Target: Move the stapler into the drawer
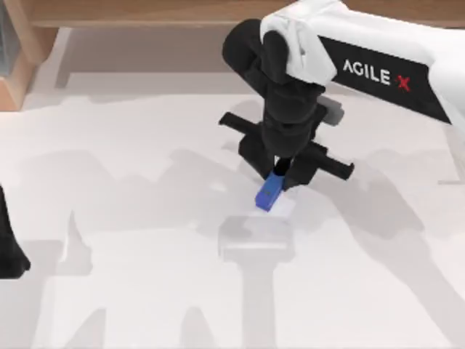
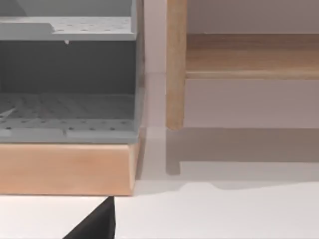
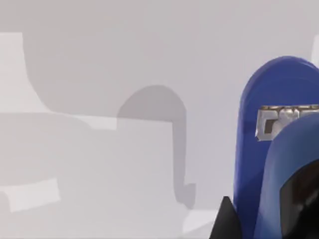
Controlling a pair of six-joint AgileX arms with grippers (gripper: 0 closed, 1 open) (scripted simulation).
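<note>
Gripping stapler [image 1: 268,193] in clenched jaws, right gripper [image 1: 280,174] mid-table; left arm [image 1: 11,247] parked (left edge).

We see the small bright blue stapler [image 1: 268,193] as smooth, glossy plastic, with a shiny metal strip [image 3: 286,121] set into it in our right wrist view. Above the stapler, the black right gripper [image 1: 285,172] looks matt. The white table [image 1: 131,240] is smooth and matt. Our left wrist view shows a pale wooden frame [image 2: 175,64] beside grey perforated shelves [image 2: 67,107].

White table [image 1: 131,218], stapler [image 1: 269,192] seemingly aloft
</note>
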